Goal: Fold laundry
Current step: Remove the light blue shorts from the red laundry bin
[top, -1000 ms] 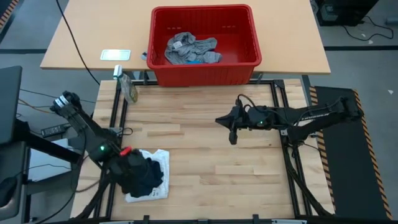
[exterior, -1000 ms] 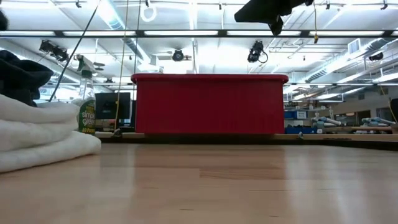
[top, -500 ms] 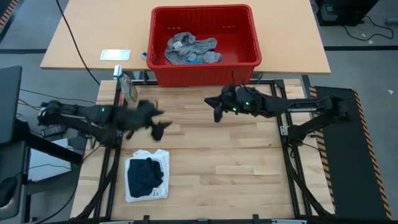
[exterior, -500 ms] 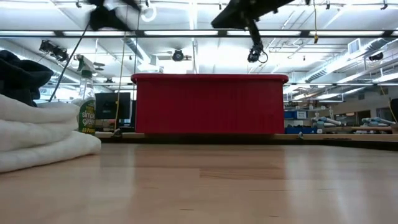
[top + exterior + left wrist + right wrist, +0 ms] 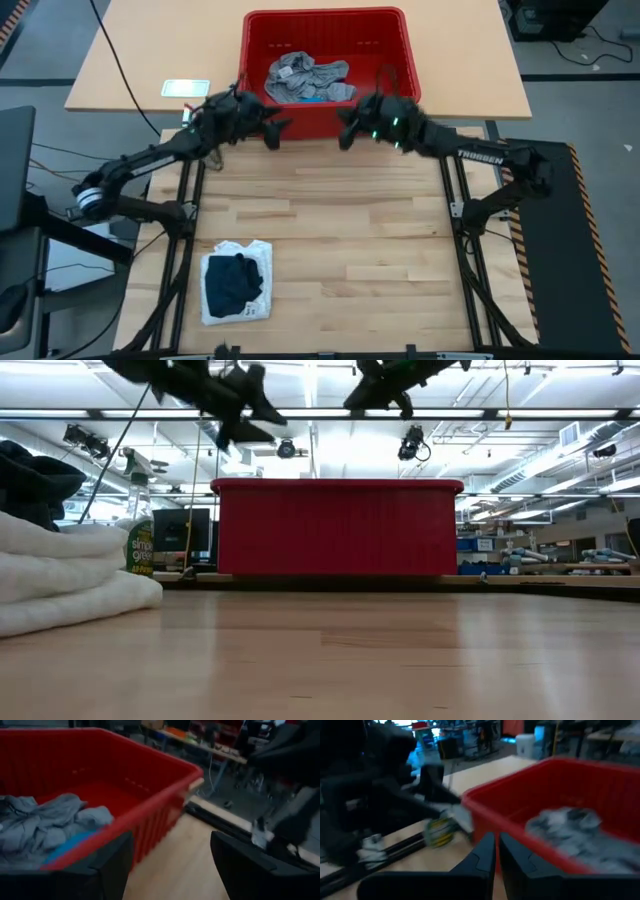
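Observation:
A red basket point(image 5: 400, 60) at the table's far edge holds heather grey garments point(image 5: 305, 78) over a bright blue one point(image 5: 315, 98). They also show in the left wrist view as grey garments point(image 5: 45, 820) and in the right wrist view as grey garments point(image 5: 575, 830). A folded dark navy garment point(image 5: 235, 280) lies on a folded white one point(image 5: 258, 252) at the near left. My left gripper point(image 5: 272, 130) hovers open at the basket's near-left corner. My right gripper point(image 5: 347, 128) hovers shut at the basket's near wall. Neither holds anything.
A green-labelled spray bottle point(image 5: 207, 140) stands at the table's far left, close to my left arm. A white card point(image 5: 186, 88) lies on the far tabletop beside the basket. Bare wood point(image 5: 350, 230) spreads between the folded stack and the basket.
My left gripper has risen off the folded stack at the near left and swung toward the far edge to the basket's near-left corner. My right gripper has moved from mid-table toward the far edge to the basket's near wall. The stack has stayed in place.

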Controlling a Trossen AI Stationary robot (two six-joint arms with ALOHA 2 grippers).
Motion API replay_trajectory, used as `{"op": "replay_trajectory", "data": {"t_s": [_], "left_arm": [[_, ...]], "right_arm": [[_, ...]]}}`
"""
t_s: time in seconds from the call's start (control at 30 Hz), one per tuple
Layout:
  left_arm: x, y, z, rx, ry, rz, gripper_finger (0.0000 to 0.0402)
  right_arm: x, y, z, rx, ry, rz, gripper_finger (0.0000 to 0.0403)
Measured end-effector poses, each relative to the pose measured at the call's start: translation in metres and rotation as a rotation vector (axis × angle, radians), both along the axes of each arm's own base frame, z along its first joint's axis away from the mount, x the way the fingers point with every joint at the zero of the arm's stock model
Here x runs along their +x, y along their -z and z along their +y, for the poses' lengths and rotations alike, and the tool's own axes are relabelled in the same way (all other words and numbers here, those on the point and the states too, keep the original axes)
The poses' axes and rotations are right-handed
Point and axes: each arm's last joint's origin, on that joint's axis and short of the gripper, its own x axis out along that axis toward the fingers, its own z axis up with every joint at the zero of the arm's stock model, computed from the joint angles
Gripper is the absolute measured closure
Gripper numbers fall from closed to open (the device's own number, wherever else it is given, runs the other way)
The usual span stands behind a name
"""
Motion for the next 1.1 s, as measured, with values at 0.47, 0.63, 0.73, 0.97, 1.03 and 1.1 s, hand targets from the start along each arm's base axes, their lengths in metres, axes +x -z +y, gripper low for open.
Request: {"op": "replay_trajectory", "data": {"t_s": [0.47,0.63,0.73,0.97,1.03,1.1], "left_arm": [[0.025,-0.015,0.147,-0.105,-0.163,0.029,0.016],[0.042,0.004,0.165,-0.307,-0.154,0.242,0.017],[0.051,0.016,0.157,-0.379,-0.064,0.386,0.0177],[0.068,0.034,0.123,-0.452,0.087,0.578,0.0198],[0.071,0.037,0.113,-0.474,0.125,0.622,0.0201],[0.074,0.039,0.107,-0.477,0.148,0.656,0.0203]], "right_arm": [[-0.057,0.015,-0.196,0.043,0.074,0.027,0.0371],[-0.067,0.047,-0.224,0.236,0.043,0.13,0.0374],[-0.071,0.062,-0.221,0.332,-0.005,0.228,0.038],[-0.077,0.08,-0.19,0.504,-0.089,0.413,0.0382],[-0.077,0.083,-0.184,0.553,-0.129,0.431,0.0382],[-0.077,0.084,-0.183,0.569,-0.161,0.42,0.0382]]}}
